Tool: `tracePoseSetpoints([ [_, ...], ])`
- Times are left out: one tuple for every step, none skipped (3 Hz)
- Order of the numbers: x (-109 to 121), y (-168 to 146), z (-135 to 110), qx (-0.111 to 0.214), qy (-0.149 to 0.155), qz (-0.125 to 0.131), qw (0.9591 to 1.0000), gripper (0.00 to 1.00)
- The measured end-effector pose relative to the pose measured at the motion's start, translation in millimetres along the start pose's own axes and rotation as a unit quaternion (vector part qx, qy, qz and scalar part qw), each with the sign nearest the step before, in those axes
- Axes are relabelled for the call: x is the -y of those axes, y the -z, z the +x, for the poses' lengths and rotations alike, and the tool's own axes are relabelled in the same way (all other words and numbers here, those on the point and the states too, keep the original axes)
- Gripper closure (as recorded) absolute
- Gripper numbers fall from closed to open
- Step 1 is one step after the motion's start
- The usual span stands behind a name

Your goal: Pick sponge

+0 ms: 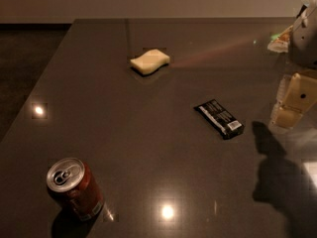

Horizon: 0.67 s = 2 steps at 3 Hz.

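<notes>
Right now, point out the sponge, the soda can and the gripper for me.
sponge [149, 61]: camera view, middle of its flat top.
soda can [80, 191]: camera view, its red side.
gripper [292, 109]: camera view, right edge of picture, its cream tip.

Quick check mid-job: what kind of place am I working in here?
Probably an office break room or kitchen counter: a dark glossy countertop holding a soda can, a wrapped snack bar and the sponge. The gripper hangs at the right edge, away from the sponge.

Pale yellow sponge [149, 62], black bar [219, 118] with white print, red can [74, 187], cream pincer [290, 108] at right edge, dark counter [124, 133].
</notes>
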<state>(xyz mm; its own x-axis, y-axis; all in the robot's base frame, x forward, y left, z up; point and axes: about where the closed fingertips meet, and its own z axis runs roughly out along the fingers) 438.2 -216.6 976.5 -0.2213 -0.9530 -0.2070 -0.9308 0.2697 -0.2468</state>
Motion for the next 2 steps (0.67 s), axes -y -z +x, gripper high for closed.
tracePoseSetpoints([
  [7,-4,-8,0.007,0.000,0.005,1.0000,0.00],
  [21,-13,-22,0.018,0.000,0.011,0.9998,0.00],
])
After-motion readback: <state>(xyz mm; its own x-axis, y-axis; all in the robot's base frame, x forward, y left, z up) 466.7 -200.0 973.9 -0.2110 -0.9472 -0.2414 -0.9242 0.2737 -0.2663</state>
